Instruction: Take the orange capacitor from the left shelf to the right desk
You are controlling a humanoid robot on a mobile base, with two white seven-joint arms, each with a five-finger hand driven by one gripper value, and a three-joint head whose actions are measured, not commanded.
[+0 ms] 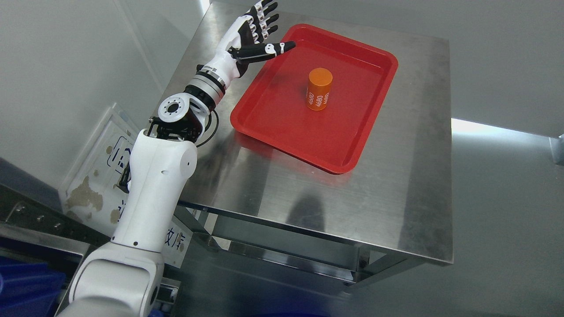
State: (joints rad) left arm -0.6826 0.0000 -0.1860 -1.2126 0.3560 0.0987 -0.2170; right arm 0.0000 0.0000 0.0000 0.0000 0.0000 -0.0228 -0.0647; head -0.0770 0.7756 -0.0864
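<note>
The robot's left hand point(255, 33), fingers spread and holding nothing, hovers over the far-left rim of the single red tray point(282, 132) on a steel table point(396, 198), while the lone orange capacitor point(319, 89) stands upright mid-tray, to the hand's right and nearer the camera.

Bright, even overhead light; picture sharp throughout, no motion blur. Steel table point(410, 185) shows soft brushed sheen, brightest along far-left corner, duller toward near edge. Dark blurred reflection on table near front edge. Red tray point(264, 132) casts narrow shadow and red tint on steel along its near rim. Glossy highlights on tray floor. White glare strip on floor past table's right edge. Slight tilt, mild wide-angle stretch at corners.
</note>
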